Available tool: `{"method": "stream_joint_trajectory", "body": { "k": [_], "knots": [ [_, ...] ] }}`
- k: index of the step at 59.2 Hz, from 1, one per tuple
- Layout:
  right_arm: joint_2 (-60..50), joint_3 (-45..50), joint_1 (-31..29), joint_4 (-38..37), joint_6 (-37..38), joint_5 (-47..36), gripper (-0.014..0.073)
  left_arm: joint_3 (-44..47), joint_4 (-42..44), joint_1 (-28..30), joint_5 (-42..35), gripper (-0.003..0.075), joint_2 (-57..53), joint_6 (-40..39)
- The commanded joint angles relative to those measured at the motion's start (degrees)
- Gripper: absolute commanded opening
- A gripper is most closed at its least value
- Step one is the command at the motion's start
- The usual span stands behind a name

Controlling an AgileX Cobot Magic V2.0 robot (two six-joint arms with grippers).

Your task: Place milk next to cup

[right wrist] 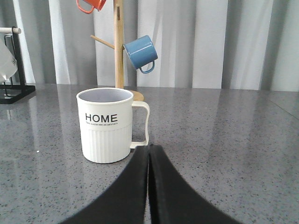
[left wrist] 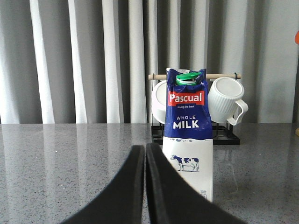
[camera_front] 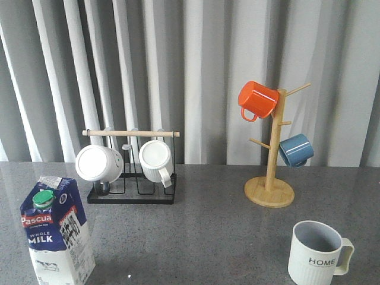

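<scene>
The milk (camera_front: 56, 234) is a tall dark-blue and white carton with a green cap, upright at the table's front left. It also shows in the left wrist view (left wrist: 188, 135), just beyond my left gripper (left wrist: 145, 147), which is shut and empty. The cup (camera_front: 317, 253), a white mug lettered "HOME", stands at the front right with its handle to the right. In the right wrist view the cup (right wrist: 106, 125) stands just beyond my right gripper (right wrist: 149, 148), which is shut and empty. Neither gripper shows in the front view.
A black wire rack (camera_front: 132, 193) with a wooden bar holds two white mugs (camera_front: 98, 164) behind the milk. A wooden mug tree (camera_front: 271, 189) at the back right carries an orange mug (camera_front: 257, 100) and a blue mug (camera_front: 295, 149). Grey curtains hang behind the table.
</scene>
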Motion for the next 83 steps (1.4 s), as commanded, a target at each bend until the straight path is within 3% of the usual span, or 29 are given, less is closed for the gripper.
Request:
{"method": "stream_joint_trajectory", "body": {
  "k": [1,21,41,53,66,73,83],
  "knots": [
    [-0.7,0.4,-0.3,-0.1,-0.3,-4.5,-0.0006,-1.1,-0.4,0.2,-4.5,-0.0006,0.0,-0.3],
    [-0.7,0.4,-0.3,2.0,-0.1,-5.1,-0.0006,-1.1,-0.4,0.2,-4.5,-0.0006,0.0,-0.3],
    [-0.6,0.4,-0.3,13.2,-0.1,-5.1,-0.0006,-1.1,-0.4,0.2,-4.5,-0.0006,0.0,-0.3],
    [-0.6,0.4,-0.3,24.5,-0.1,-5.2,-0.0006,-1.1,-0.5,0.2,-5.1,-0.0008,0.0,-0.5],
    [-0.6,-0.6,-0.3,25.7,-0.4,-5.6,-0.0001,-1.1,-3.3,0.2,-10.5,-0.0006,0.0,-7.1],
    [-0.6,-3.8,-0.3,25.6,-0.8,-5.7,0.004,-1.1,-3.0,0.2,-14.6,-0.0004,0.0,-14.4],
    [-0.2,-10.9,-0.3,25.0,-2.1,-3.7,0.0209,-1.3,-3.0,0.2,-16.6,0.0034,0.0,-22.2]
  ]
}}
